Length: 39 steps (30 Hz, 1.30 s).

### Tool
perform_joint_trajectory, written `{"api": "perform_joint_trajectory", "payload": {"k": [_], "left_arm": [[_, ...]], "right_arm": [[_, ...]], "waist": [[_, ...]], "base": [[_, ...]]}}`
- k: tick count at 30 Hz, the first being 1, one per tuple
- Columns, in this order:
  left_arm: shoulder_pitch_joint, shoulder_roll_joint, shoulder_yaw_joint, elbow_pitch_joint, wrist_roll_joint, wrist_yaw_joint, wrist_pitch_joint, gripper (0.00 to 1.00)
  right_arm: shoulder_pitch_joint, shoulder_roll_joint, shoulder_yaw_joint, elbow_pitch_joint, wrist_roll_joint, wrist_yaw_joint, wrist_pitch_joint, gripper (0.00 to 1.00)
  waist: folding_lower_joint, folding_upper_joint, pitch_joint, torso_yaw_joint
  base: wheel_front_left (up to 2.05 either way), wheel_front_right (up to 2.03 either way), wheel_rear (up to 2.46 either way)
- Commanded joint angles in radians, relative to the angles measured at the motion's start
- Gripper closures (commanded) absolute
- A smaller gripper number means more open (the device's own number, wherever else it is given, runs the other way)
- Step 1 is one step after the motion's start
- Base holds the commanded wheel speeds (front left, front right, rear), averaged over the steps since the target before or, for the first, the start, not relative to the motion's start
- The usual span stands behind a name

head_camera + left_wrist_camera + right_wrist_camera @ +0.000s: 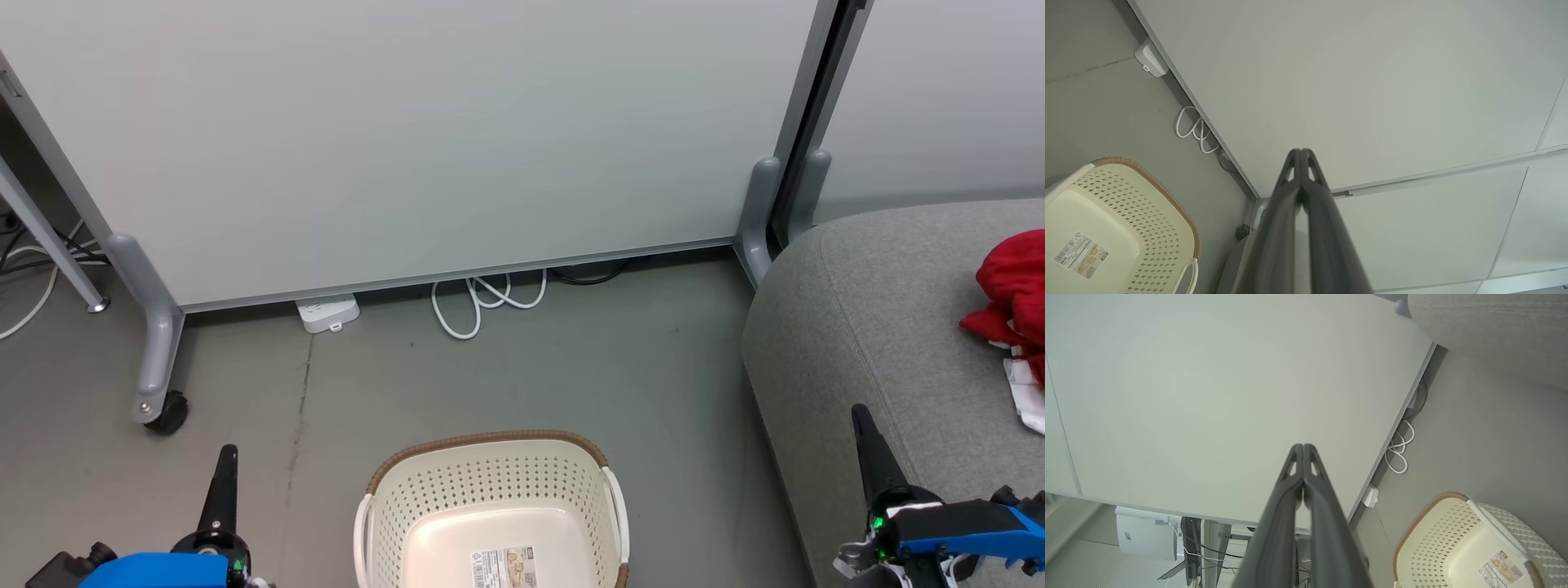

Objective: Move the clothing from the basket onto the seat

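Left gripper [1301,152] and right gripper [1303,446] are closed, holding nothing; the clothing [1012,286] lies on the seat [865,327], outside the basket [490,498].

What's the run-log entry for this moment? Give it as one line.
basket: no clothing inside | clothing: on seat | left hand: shut, empty | right hand: shut, empty | task: appears done

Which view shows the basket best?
Head view: the basket sits centred, showing its far rim, both handles, empty inside and label. Left and right wrist views each catch it obliquely in a lower corner, partly cropped.
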Motion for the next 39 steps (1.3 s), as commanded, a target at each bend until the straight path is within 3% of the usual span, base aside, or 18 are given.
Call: {"api": "perform_joint_trajectory", "payload": {"k": [1,39], "left_arm": [[-0.019,0.004,0.011,-0.012,-0.025,-0.006,0.008,1.0],[-0.036,0.005,0.056,-0.045,-0.262,-0.007,0.077,1.0]], "right_arm": [[-0.019,-0.004,-0.002,-0.001,0.035,-0.001,0.005,1.0],[-0.06,-0.005,-0.01,0.034,0.329,-0.001,0.026,1.0]], "waist": [[0.0,0.0,0.001,-0.001],[0.0,0.0,0.011,-0.013]], "base": [[0.0,0.0,0.0],[0.0,0.0,0.0]]}}
